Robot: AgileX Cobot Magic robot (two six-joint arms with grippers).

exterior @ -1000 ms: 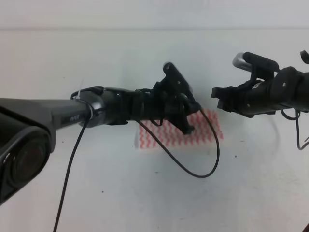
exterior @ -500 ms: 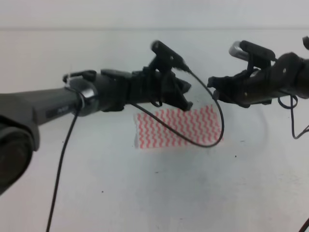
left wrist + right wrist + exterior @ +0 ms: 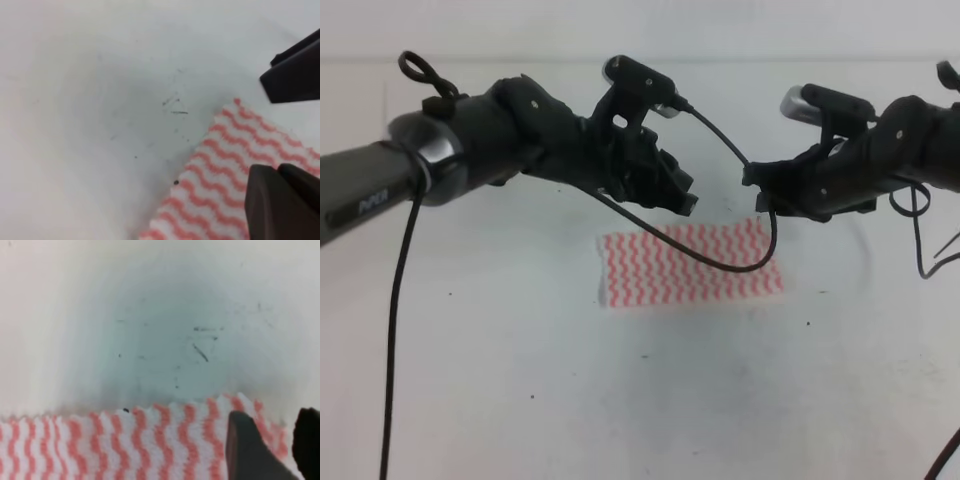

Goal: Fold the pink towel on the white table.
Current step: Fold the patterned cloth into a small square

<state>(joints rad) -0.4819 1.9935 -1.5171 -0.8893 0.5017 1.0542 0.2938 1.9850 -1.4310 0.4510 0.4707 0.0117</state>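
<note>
The pink towel lies folded flat at mid-worktop; left claw and right claw hover above, apart and empty, seemingly between folds, the next needing an edge grip.

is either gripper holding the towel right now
No, the towel lies flat on the table, with both grippers above it.

Apart from what I am working on, I see only one other thing. In the high view a pale, plain band runs across the whole top of the picture. It meets the far edge of the white table along a faint, straight, level line. I cannot tell whether it is a wall or a backdrop. It carries no marking I can make out.
</note>
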